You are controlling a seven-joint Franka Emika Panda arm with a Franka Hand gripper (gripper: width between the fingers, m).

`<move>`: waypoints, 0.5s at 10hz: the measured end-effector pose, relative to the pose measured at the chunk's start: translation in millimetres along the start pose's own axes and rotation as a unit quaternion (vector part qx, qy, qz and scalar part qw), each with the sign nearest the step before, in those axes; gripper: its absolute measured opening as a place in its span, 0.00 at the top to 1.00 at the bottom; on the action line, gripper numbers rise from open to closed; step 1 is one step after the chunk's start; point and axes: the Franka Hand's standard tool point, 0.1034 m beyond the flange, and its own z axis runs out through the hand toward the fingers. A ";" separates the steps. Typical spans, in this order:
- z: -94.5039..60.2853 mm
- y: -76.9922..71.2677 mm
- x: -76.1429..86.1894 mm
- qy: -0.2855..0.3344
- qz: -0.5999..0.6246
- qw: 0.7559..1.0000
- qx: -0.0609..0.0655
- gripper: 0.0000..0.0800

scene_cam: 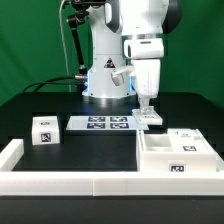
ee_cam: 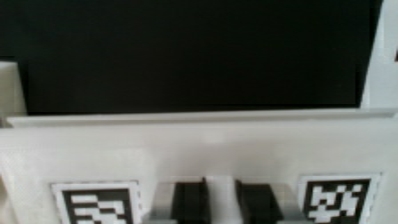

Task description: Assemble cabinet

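The cabinet body (scene_cam: 176, 152), a large white open box with a tag on its front, sits at the exterior view's right. A white panel piece (scene_cam: 151, 118) is held in my gripper above the black table just behind it. It fills the lower half of the wrist view (ee_cam: 196, 150) and carries two tags. My gripper (scene_cam: 146, 108) points straight down onto this panel. In the wrist view the gripper (ee_cam: 221, 203) has its dark fingers (ee_cam: 187, 204) close together with a narrow white strip of the panel between them. A small white cube piece (scene_cam: 43, 130) with tags stands at the exterior view's left.
The marker board (scene_cam: 100, 123) lies flat between the cube piece and the gripper. A long low white border wall (scene_cam: 90, 182) runs along the front and turns up the left side. The robot base (scene_cam: 105, 80) stands behind, with a cable at the back left.
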 end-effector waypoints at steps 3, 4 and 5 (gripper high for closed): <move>3.3 10.2 -0.1 0.001 0.010 1.000 0.001 0.91; 3.8 13.4 0.5 0.002 0.016 1.000 0.001 0.91; 4.5 11.9 0.2 0.002 0.016 1.000 0.002 0.91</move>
